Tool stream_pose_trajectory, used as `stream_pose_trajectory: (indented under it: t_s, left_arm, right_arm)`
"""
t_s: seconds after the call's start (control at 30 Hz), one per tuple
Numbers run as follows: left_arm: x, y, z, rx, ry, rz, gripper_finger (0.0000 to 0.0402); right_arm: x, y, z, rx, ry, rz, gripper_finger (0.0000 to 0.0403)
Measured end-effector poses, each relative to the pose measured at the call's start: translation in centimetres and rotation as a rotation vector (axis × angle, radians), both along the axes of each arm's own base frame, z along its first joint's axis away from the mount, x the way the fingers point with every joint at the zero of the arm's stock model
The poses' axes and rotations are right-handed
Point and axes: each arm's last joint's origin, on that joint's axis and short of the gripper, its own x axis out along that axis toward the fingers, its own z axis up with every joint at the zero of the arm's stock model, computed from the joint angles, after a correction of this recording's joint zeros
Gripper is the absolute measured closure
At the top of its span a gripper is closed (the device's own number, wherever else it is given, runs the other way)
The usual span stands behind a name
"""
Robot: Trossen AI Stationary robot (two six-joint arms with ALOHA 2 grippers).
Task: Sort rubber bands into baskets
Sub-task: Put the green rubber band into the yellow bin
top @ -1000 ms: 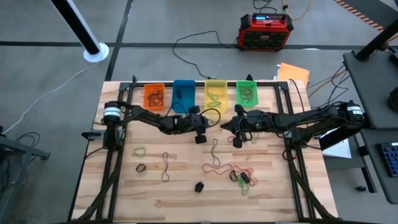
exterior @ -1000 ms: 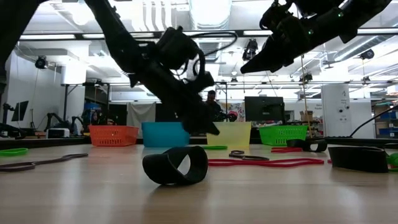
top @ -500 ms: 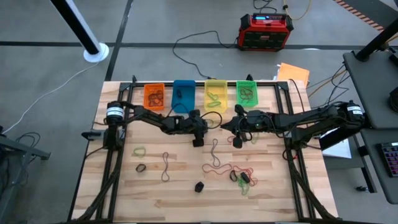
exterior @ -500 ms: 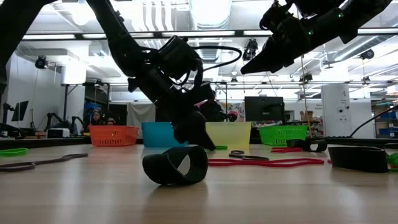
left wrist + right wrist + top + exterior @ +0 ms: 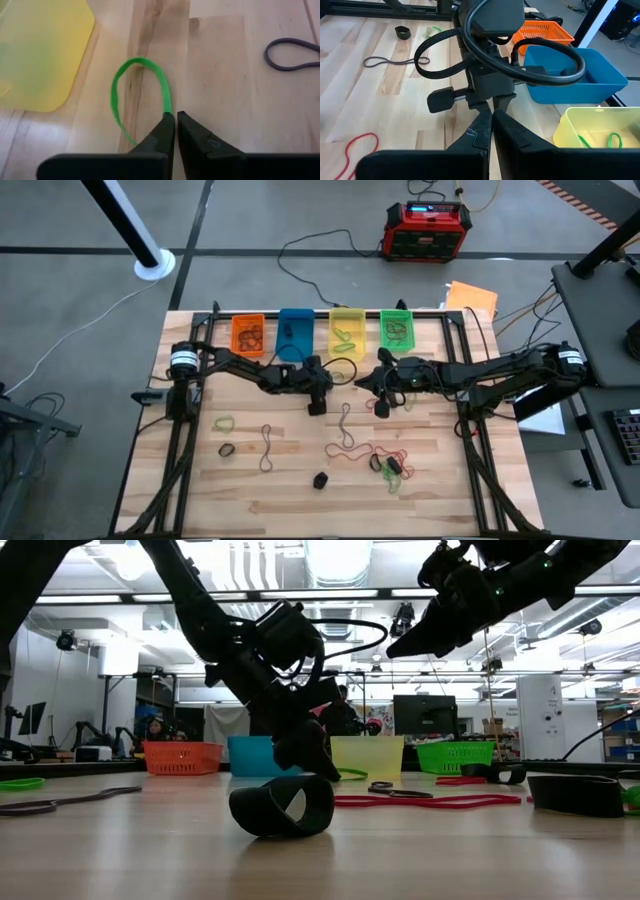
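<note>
Left gripper [image 5: 174,120] is pinched closed right on the edge of a green band [image 5: 140,95] lying on the table beside the yellow basket [image 5: 40,50], so honestly that thin bite could slip off once it lifts.

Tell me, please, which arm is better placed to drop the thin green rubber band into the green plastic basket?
The left. Its gripper is shut on the thin green rubber band beside the yellow basket. The right gripper is shut and empty, hovering above the table, though nearer the green plastic basket.
</note>
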Motion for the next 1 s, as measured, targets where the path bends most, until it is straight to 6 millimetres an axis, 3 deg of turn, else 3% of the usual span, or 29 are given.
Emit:
stream_pose_trajectory:
  t_s: [0.27, 0.63, 0.83, 1.0]
  left_arm:
    - [-0.1, -0.7, 0.5, -0.038, -0.003, -0.060, 0.0401]
    - [-0.1, -1.8, 3.0, -0.144, -0.091, -0.258, 0.0401]
    - [-0.4, -0.6, 3.2, 0.044, -0.039, -0.103, 0.0395]
    - [-0.5, 1.0, 2.6, -0.021, -0.047, -0.140, 0.0354]
  right_arm:
    - [0.0, 0.0, 0.0, 0.002, 0.000, 0.000, 0.0394]
    - [0.0, 0.0, 0.0, 0.018, 0.002, 0.002, 0.0394]
    - [0.0, 0.0, -0.1, 0.018, 0.003, 0.002, 0.0394]
    - [0.0, 0.0, 0.0, 0.017, 0.002, 0.003, 0.0394]
